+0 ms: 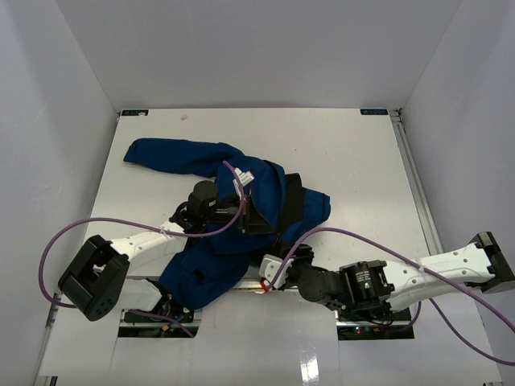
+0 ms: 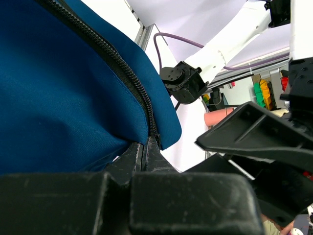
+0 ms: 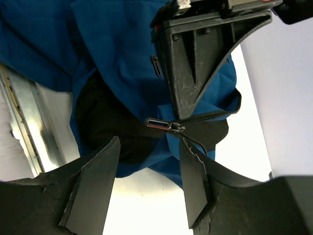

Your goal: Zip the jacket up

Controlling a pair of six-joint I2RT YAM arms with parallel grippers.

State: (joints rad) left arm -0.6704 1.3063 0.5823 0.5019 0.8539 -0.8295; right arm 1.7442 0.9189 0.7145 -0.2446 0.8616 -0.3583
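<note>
**Top external:** The jacket lay crumpled at the middle of the table, one sleeve flung toward 10 o'clock. I had the left gripper buried in its folds, and the right gripper sat at 5 o'clock from it. I could not judge either pair of jaws from here.

**Left wrist:** The left jaws were closed tight on the fabric edge at the foot of the zipper teeth.

**Right wrist:** The right jaws gaped wide and held nothing. The slider sat just beyond them, toward 12 o'clock.

I judged the step to be lining up on the slider. Next I would need to close on its small pull and draw it along the taut teeth. I could read no brand or writing in any view.
</note>
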